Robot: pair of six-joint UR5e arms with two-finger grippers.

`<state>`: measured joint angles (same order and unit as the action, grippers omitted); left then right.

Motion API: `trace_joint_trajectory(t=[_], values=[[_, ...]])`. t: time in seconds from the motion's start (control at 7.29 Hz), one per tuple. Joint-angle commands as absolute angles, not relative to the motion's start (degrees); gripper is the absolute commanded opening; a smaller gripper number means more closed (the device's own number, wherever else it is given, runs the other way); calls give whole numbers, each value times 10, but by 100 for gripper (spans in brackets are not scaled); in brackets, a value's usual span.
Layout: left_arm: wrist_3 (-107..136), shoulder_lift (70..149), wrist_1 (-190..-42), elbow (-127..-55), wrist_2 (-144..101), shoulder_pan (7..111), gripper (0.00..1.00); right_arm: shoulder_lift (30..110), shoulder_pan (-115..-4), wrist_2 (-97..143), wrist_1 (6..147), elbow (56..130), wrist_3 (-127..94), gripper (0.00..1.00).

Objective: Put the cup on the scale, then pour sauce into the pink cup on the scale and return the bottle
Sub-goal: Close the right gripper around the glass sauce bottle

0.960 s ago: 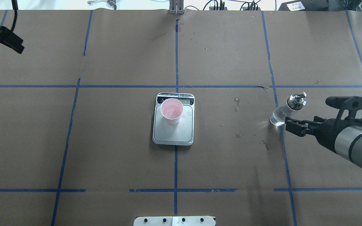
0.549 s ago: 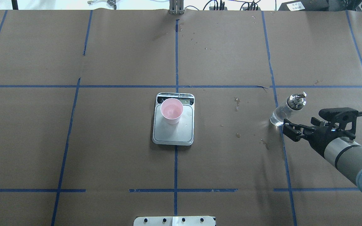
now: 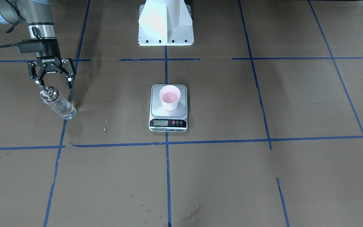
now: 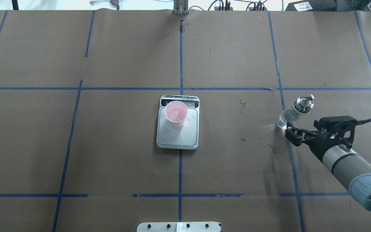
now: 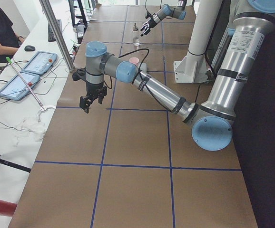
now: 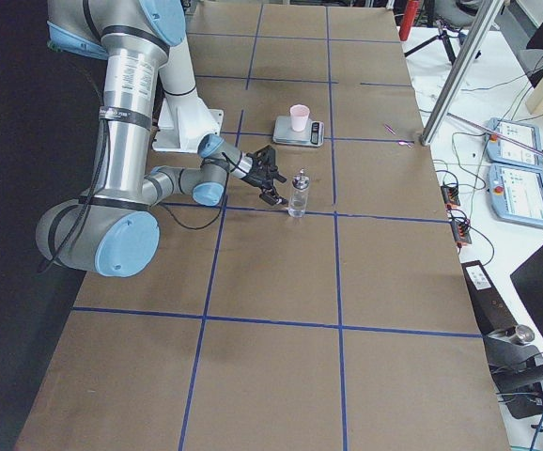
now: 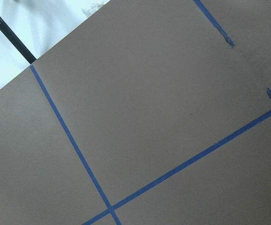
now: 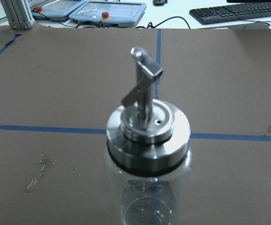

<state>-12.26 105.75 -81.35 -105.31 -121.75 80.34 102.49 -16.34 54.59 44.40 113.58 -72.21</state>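
The bottle (image 4: 293, 113) could be knocked over. It stands upright and free on the brown paper at the table's right, beside a blue tape line (image 4: 293, 167). The right gripper (image 4: 289, 132) sits just behind it on the robot's side, jaws spread wide and holding nothing. Any sideways swing or forward nudge could clip the glass. The bottle is tall and narrow with a heavy metal collar and spout, so I judge it top-heavy, and the clear sauce (image 8: 147, 206) low inside would spill. The pink cup (image 4: 175, 113) sits well apart on the scale (image 4: 177, 137). The left gripper (image 5: 87, 102) hangs far off; I cannot tell how its fingers stand.
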Motion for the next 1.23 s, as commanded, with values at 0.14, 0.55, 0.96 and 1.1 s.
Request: trace_joint_trajectory(t=[0.14, 0.55, 0.96, 1.1], values=[[-159, 1034, -845, -1035, -1218, 819, 100, 993, -160, 520, 444, 1091, -714, 100], [-158, 1034, -860, -1023, -1218, 819, 100, 977, -159, 521, 443, 1065, -710, 100], [-157, 1034, -860, -1024, -1218, 821, 100, 976, -161, 521, 442, 1060, -699, 100], [-156, 1034, -860, -1024, -1218, 821, 100, 976, -164, 521, 442, 1060, -692, 100]])
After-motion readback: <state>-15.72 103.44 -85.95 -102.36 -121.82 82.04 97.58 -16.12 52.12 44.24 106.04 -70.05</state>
